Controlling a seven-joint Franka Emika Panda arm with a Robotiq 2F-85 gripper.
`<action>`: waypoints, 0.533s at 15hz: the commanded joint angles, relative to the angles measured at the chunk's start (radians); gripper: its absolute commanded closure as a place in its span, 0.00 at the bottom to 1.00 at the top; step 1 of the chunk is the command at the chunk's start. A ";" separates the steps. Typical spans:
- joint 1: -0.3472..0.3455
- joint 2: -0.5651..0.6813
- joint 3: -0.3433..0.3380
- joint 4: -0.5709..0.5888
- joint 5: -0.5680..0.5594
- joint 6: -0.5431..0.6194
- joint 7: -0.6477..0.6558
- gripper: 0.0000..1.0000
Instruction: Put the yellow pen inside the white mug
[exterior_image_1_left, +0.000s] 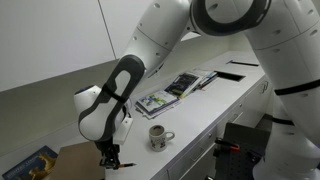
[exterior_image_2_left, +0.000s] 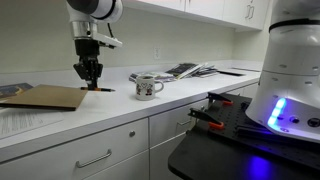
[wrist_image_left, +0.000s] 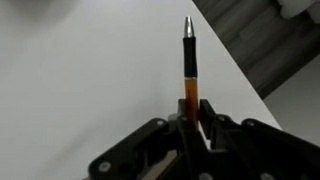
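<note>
In the wrist view my gripper (wrist_image_left: 190, 115) is shut on the yellow pen (wrist_image_left: 189, 85), an orange-yellow stick with a dark tip that points away from the jaws over the white counter. In both exterior views the gripper (exterior_image_1_left: 109, 158) (exterior_image_2_left: 91, 80) hangs low over the counter, at the edge of a brown board. The pen shows as a small orange bit by the fingertips (exterior_image_2_left: 101, 88). The white mug (exterior_image_1_left: 159, 137) (exterior_image_2_left: 146, 87) stands upright on the counter, apart from the gripper, its handle to the side.
A brown cardboard sheet (exterior_image_2_left: 45, 97) lies flat beside the gripper. Magazines (exterior_image_1_left: 170, 91) (exterior_image_2_left: 187, 70) lie further along the counter. A paper sheet (exterior_image_2_left: 25, 120) lies near the counter's front edge. A dark cart with red-handled tools (exterior_image_2_left: 205, 118) stands in front of the cabinets.
</note>
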 joint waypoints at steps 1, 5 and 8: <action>-0.062 -0.065 0.057 -0.060 0.056 -0.014 -0.197 0.96; -0.087 -0.105 0.079 -0.090 0.083 -0.025 -0.325 0.96; -0.069 -0.130 0.055 -0.103 0.072 -0.029 -0.284 0.96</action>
